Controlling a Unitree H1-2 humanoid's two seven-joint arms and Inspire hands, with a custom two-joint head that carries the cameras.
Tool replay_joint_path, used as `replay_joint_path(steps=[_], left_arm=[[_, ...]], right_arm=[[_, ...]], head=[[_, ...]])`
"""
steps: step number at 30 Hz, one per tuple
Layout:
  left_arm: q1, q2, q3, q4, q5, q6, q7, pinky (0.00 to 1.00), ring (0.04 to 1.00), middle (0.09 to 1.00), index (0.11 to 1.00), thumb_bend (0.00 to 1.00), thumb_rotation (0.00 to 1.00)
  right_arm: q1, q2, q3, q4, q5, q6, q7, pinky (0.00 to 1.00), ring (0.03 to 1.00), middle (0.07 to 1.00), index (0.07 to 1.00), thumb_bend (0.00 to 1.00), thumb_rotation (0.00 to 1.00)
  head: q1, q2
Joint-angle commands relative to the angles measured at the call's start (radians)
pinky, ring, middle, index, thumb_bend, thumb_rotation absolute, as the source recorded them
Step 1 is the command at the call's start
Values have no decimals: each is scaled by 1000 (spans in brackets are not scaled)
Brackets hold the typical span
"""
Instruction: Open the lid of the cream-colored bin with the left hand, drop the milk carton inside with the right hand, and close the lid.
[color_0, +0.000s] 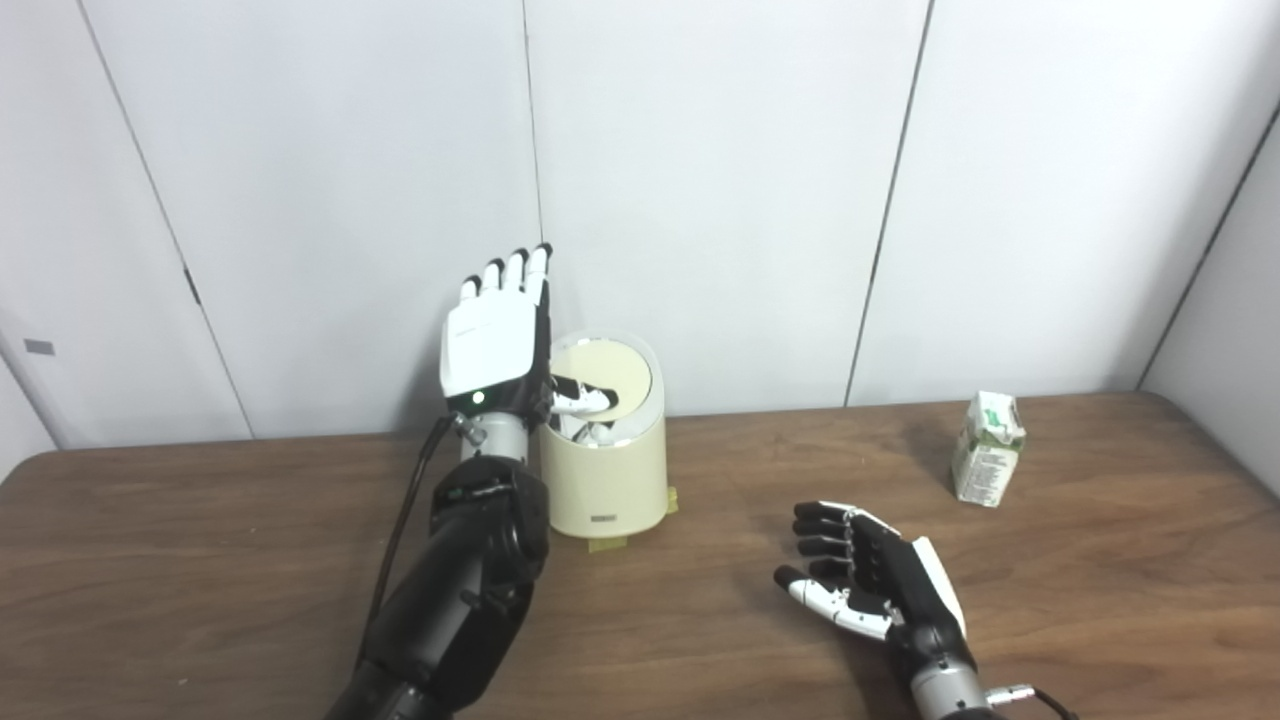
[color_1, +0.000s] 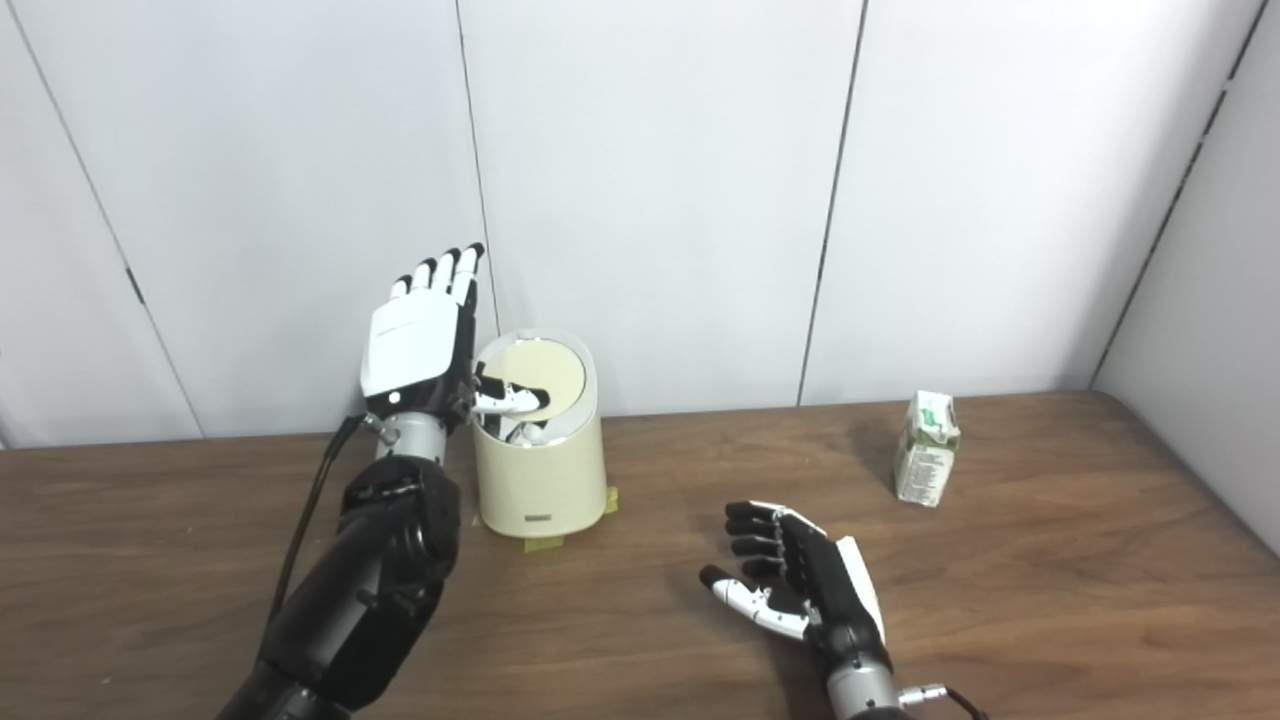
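Observation:
A cream-colored bin (color_0: 605, 480) stands on the table near the back wall, its round swing lid (color_0: 610, 380) tilted. My left hand (color_0: 497, 335) is raised beside the bin's left side, fingers straight up and apart, the thumb (color_0: 580, 398) reaching over the lid. It grips nothing. The milk carton (color_0: 988, 447), white with green print, stands upright far to the right. My right hand (color_0: 868, 580) hovers low over the table between bin and carton, palm turned left, fingers loosely curled and apart, holding nothing.
The brown wooden table (color_0: 200, 560) stretches across the view, with white wall panels (color_0: 700, 180) right behind the bin. Yellowish tape (color_0: 607, 544) marks the bin's base. A black cable (color_0: 405, 510) runs along my left forearm.

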Motion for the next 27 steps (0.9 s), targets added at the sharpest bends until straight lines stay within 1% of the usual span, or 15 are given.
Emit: replay_joint_path(steps=[1,2,8,13,15,20,21,22,27], left_arm=[[-70,19,-1,-12,34,-7,25,1000,1000,1000,1000,901,47],[-71,22,-6,-8,40,-4,24,1000,1000,1000,1000,925,42],[-72,38,-28,7,75,4,17,1000,1000,1000,1000,990,17],[-67,51,-44,-3,110,16,-23,1000,1000,1000,1000,1000,25],[-65,52,-47,1,114,16,-30,1000,1000,1000,1000,1000,38],[-59,50,-51,7,120,16,-62,1000,1000,1000,1000,1000,82],[-57,50,-52,8,122,16,-70,1000,1000,1000,1000,1000,101],[-55,51,-54,7,125,17,-78,1000,1000,1000,1000,1000,121],[-47,55,-60,30,130,15,-98,1000,1000,1000,1000,1000,144]], right_arm=[[-2,10,20,5,-7,42,20,611,683,699,688,325,114],[-2,10,19,5,-5,41,22,614,685,701,689,322,116],[-1,11,18,2,4,38,24,618,690,703,692,317,96],[0,10,16,3,8,35,24,614,686,700,688,319,102],[0,8,17,3,7,36,25,618,689,703,692,318,92],[3,11,18,-9,7,45,26,620,689,703,690,320,112],[3,10,19,-10,8,44,26,622,691,706,691,320,135],[4,9,20,-13,5,45,26,618,690,705,692,317,133],[6,11,18,-23,11,55,27,617,690,704,694,321,118]], head=[[-1,0],[-1,0],[0,0],[0,2],[-2,3],[-5,8],[-7,10],[-9,11],[-11,15]])
